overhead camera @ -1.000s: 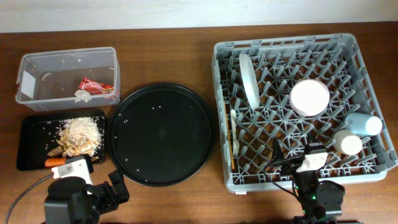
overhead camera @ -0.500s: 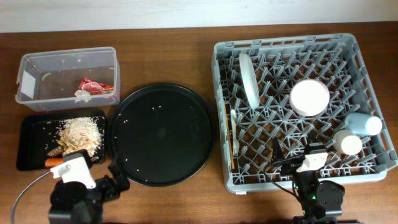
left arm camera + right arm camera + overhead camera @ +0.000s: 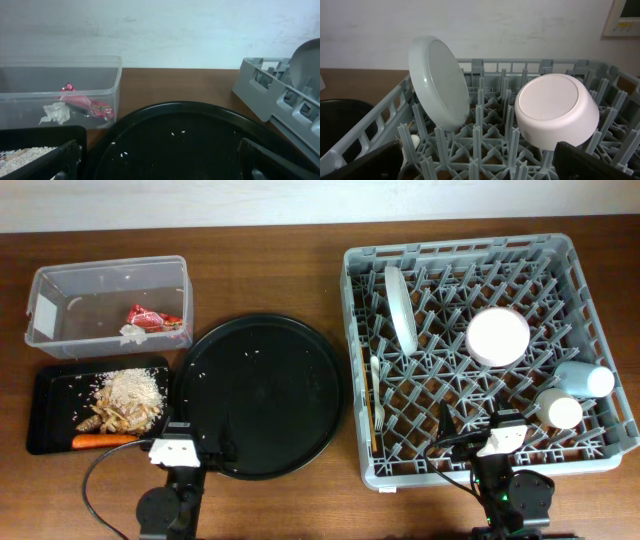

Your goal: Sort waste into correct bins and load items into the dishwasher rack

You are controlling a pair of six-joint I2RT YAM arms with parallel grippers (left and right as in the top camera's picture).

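Note:
The clear box point(image 3: 110, 270) holds the red wrapper point(image 3: 155, 319) and white tissue point(image 3: 133, 332). The shallow black tray point(image 3: 50, 395) holds beige scraps point(image 3: 128, 393), a brown lump point(image 3: 88, 421) and the carrot point(image 3: 100, 441). The grey rack point(image 3: 460, 245) holds the upright plate point(image 3: 401, 308), upturned bowl point(image 3: 498, 337), light-blue cup point(image 3: 585, 380), fork point(image 3: 378, 395) and chopstick point(image 3: 365, 405). My left gripper point(image 3: 160, 165) is open and empty over the front of the round black tray point(image 3: 260, 390). My right gripper point(image 3: 477, 165) is open and empty over the rack's front, facing the plate point(image 3: 440, 90) and bowl point(image 3: 555, 107).
A second white cup point(image 3: 560, 411) lies in the rack near the blue one. The round tray carries a few rice grains. The left wrist view shows the clear box point(image 3: 60, 90) ahead on the left and the rack's corner point(image 3: 260, 95) on the right.
My left arm has moved right from in front of the shallow black tray to the round tray's front edge, uncovering the carrot. The right arm has not moved.

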